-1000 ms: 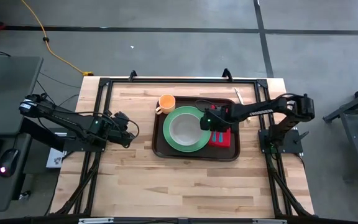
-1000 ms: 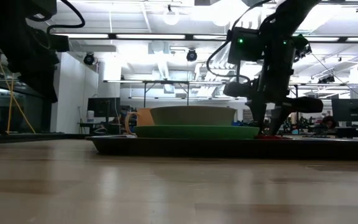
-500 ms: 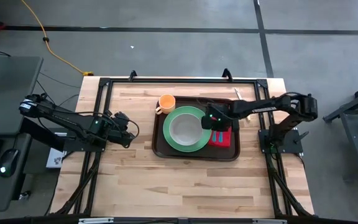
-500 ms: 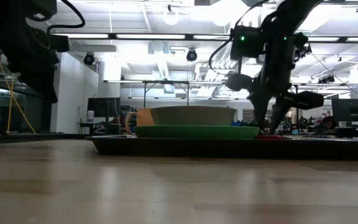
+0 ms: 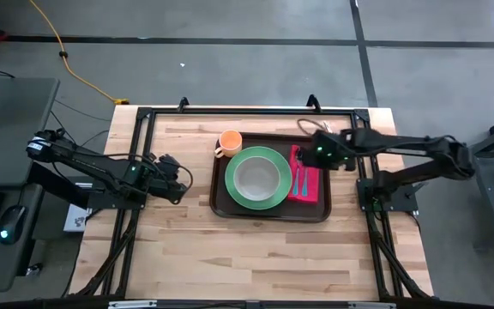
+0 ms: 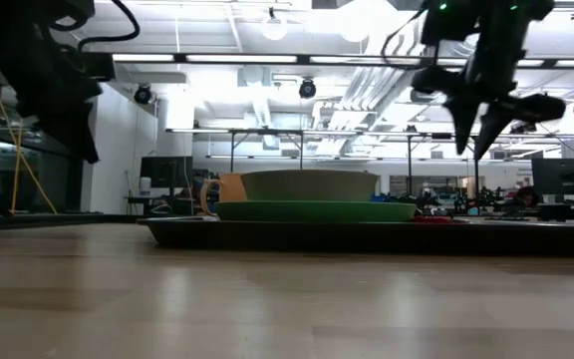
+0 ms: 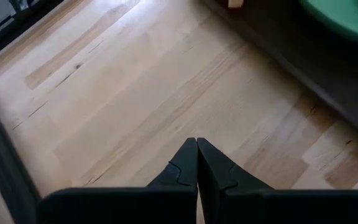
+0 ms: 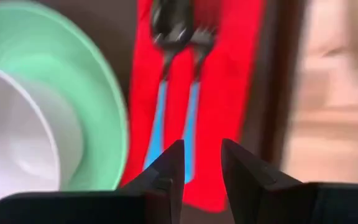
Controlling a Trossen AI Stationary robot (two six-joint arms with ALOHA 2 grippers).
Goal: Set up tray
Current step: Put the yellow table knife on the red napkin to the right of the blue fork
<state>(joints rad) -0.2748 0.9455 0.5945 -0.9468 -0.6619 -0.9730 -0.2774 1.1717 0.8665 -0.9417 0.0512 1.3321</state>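
A dark brown tray point(image 5: 221, 202) lies on the wooden table. On it are a green plate point(image 5: 234, 184) with a white bowl point(image 5: 256, 178), an orange cup point(image 5: 230, 142) at its far left corner, and a red napkin point(image 5: 310, 184) on its right side. A spoon and fork with blue handles point(image 8: 174, 93) lie on the napkin. My right gripper point(image 8: 197, 163) hangs open high above the tray's right part, over its far right corner point(image 5: 317, 156), holding nothing. My left gripper point(image 7: 197, 149) is shut above bare wood left of the tray.
The wooden tabletop point(image 5: 256, 257) stretches from the tray toward the near edge. A black frame rail point(image 5: 247, 112) runs along the far edge and down both sides. The right arm point(image 5: 401, 146) reaches in over the table's right edge.
My right gripper has risen from just above the red napkin and drawn back toward the table's far right, now well above the tray. The spoon and fork stay on the napkin, which now shows mostly uncovered in the high view.
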